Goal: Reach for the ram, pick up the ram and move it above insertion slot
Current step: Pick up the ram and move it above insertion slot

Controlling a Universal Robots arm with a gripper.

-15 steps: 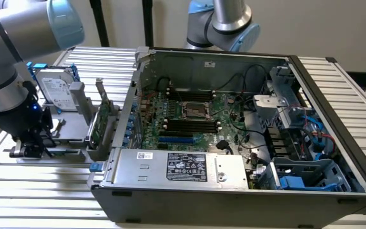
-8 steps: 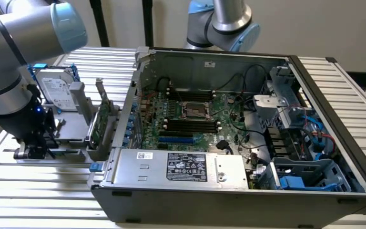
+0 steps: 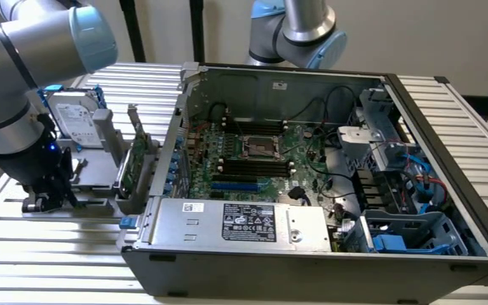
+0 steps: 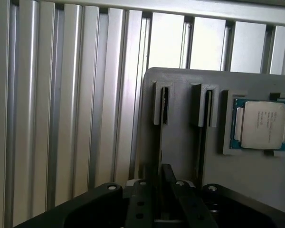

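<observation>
Because the spare parts stand on edge in a grey holder (image 3: 96, 178) on the desk (image 3: 58, 254), the hand (image 3: 45, 198) hangs low over that holder, at abt 9 o'clock from the open PC case (image 3: 312, 270) in the exterior view. The hard drive (image 3: 74, 121) sits at abt 12 o'clock from the hand and the card (image 3: 135, 162) at abt 2 o'clock. Both are upright, prob. so they can be taken from above. The memory slots (image 3: 253, 168) on the board inside the case look empty and are well apart from the hand.

Wrist view: the ram (image 4: 164, 105) stands edge-on in a narrow groove of the holder, in line w/ the hand, which is right at its near end. Another stick (image 4: 207, 108) fills the neighbouring groove, and a chip (image 4: 263, 124) lies in a pocket beside that. The grooves keep each stick upright w/ its top edge free to pinch. The hand is slightly open and closing; can't tell whether it has hold of the ram. I'd judge the lift not yet done.
</observation>
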